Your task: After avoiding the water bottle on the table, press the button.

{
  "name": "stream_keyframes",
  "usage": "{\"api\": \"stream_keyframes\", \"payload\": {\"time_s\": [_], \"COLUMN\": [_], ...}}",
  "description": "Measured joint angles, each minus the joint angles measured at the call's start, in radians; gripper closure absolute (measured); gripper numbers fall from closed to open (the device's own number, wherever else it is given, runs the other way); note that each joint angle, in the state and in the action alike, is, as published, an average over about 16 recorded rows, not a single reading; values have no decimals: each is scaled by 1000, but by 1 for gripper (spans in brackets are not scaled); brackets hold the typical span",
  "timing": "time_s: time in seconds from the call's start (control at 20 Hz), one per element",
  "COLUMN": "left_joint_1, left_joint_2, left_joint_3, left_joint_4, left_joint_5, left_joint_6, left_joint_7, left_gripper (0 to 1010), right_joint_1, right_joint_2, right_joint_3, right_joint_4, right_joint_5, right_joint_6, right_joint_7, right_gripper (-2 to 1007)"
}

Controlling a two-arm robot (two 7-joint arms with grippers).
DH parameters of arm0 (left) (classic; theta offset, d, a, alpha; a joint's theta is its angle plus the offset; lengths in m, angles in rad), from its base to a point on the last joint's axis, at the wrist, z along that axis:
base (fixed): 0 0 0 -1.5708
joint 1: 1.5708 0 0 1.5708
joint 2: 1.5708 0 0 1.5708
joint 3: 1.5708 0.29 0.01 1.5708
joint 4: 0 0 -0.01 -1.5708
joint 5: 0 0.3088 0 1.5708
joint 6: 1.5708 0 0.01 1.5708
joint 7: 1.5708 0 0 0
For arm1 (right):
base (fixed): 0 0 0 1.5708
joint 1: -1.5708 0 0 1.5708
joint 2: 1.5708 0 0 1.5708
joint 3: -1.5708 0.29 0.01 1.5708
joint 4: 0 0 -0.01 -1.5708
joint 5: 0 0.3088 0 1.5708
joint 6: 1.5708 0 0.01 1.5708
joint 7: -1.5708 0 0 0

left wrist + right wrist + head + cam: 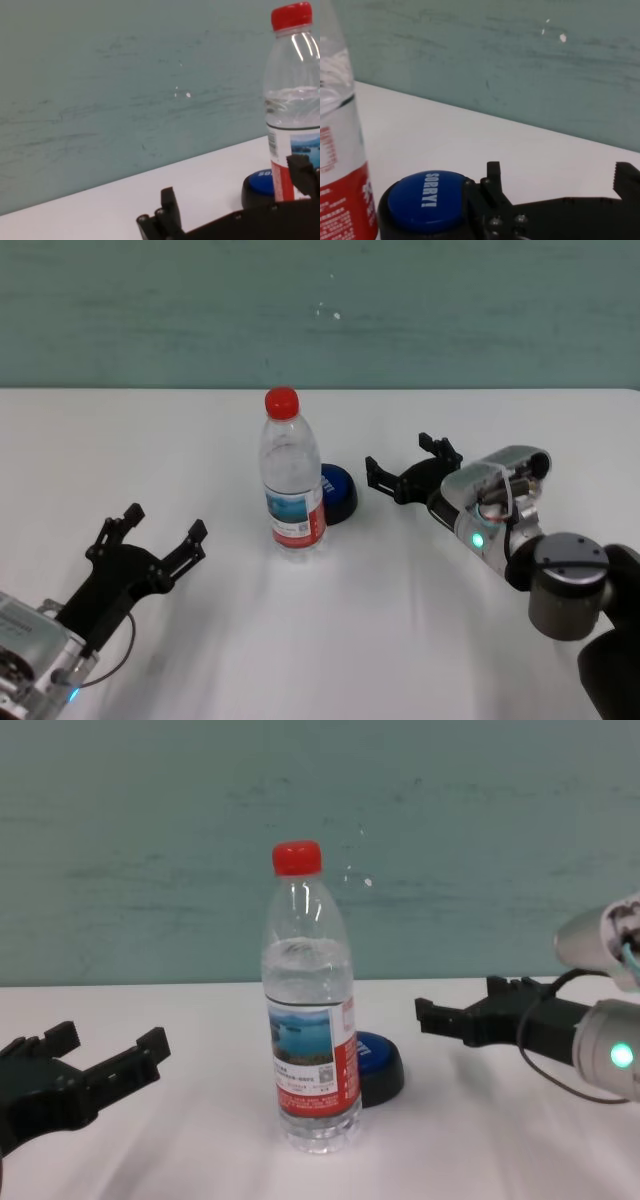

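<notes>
My right pincer (412,465) hangs open just beside the low blue-domed, black-based button (338,494).
Tall clear red-capped plastic bottle (291,480) stands upright on the white bench (150,440); left pincer (155,530) open, apart.

Head view downward, chest view level, both on water bottle (292,480)

button (385,1062) half behind water bottle (309,1030)

scuffed teal wall (320,310) — pale specks, even light
</notes>
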Motion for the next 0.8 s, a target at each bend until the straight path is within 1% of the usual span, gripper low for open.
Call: {"api": "stream_keyframes", "payload": {"time_s": [0.45, 0.8], "left_joint_1": [0, 0], "left_joint_2": [0, 0], "left_joint_3": [0, 0], "left_joint_4": [0, 0], "left_joint_5": [0, 0], "left_joint_6": [0, 0], "left_joint_7": [0, 0], "left_gripper": [0, 0], "right_joint_1": [-85, -140], "right_joint_2": [-1, -11], "right_joint_3": [20, 33], "right_joint_4": [-105, -165], "right_joint_5": [-30, -59], "right_joint_6": [4, 1], "right_joint_7": [-39, -64], "right_gripper": [1, 1]}}
